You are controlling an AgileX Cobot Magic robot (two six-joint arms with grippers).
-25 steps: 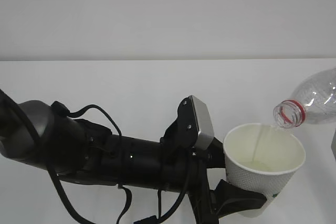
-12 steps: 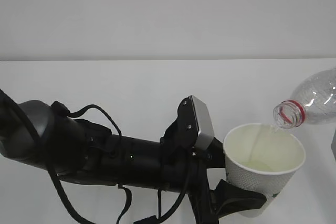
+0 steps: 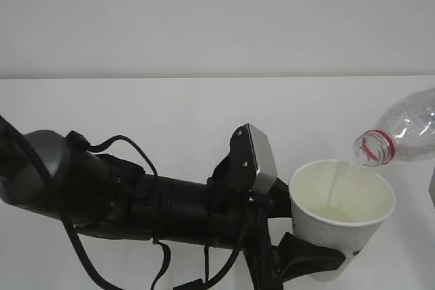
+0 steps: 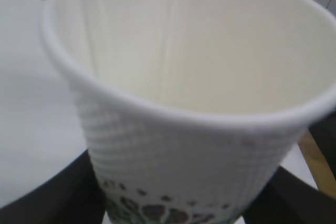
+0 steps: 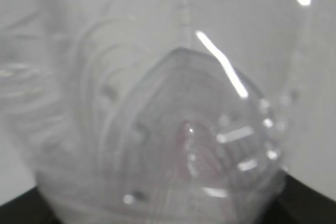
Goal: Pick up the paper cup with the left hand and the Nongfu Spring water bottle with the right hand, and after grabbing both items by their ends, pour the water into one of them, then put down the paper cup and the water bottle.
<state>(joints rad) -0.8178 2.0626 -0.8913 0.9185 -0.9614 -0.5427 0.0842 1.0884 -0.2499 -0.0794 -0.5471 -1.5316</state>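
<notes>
Exterior view: the left hand (image 3: 309,263) enters from the lower left of the frame, a black arm with looped cables and a grey-silver camera module (image 3: 260,159) near its wrist. Its black fingers (image 3: 306,257) are clamped around the lower wall of the paper cup (image 3: 342,219), which sits upright at the lower right, lifted off the white table (image 3: 170,110). The cup's mouth is open and its cream interior is visible.

The Nongfu Spring water bottle (image 3: 406,130) enters from the right edge, tilted with its open mouth and red neck ring directed down and left, just above the cup's far rim. A thin stream of water (image 3: 336,185) falls from the mouth into the cup, and a shallow pool lies at the bottom.

Left wrist view: the cup (image 4: 189,103) fills the frame, dimpled wall and dark logo at the bottom centre, black finger parts at the lower left and lower right corners against its sides.

Right wrist view: the clear bottle base (image 5: 178,129) fills the frame, blurred. Black parts of the right hand (image 5: 168,219) show at both lower corners, set against the bottle, so the jaws are grasping it
</notes>
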